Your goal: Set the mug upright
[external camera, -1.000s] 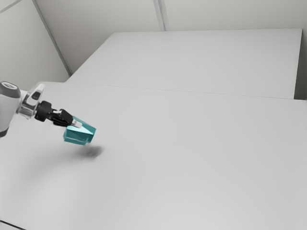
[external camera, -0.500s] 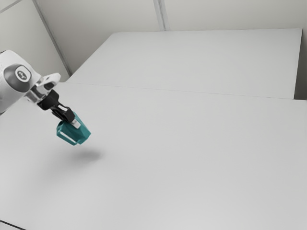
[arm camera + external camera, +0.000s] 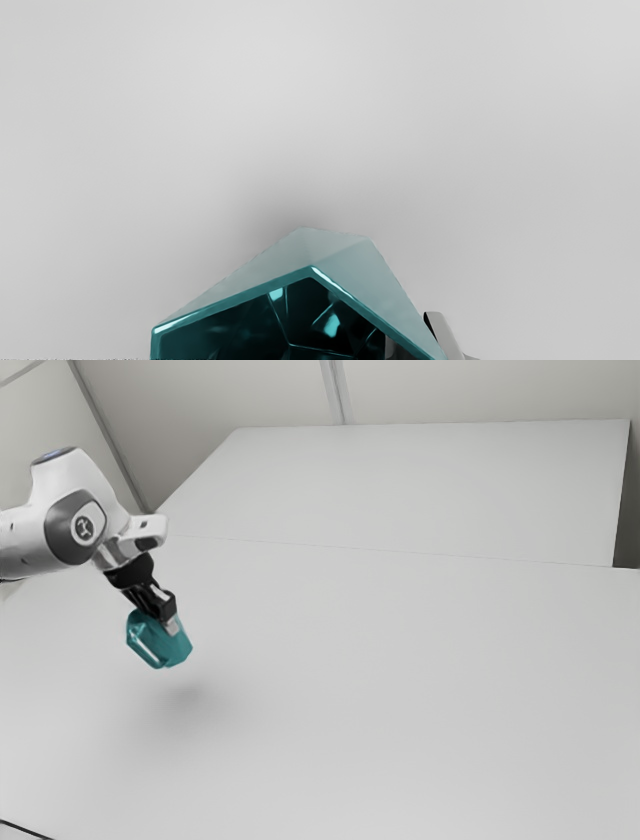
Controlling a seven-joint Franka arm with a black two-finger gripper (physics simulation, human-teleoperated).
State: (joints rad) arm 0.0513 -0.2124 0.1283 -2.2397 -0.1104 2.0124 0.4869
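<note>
The jaws pinch, apparently by its wall, the faceted teal mug [image 3: 158,644], tilted above the worktop [image 3: 400,690] at the exterior view's left, so righting seems in hand, calling next for levelling, then lowering base-down.

From my station, I see a broad white table [image 3: 420,690]. A pale flat slab [image 3: 420,485] adjoins the table's far edge, pale walls [image 3: 210,395] stand beyond it, and a thin dark line [image 3: 25,830] marks its near corner at the exterior view's left.
</note>
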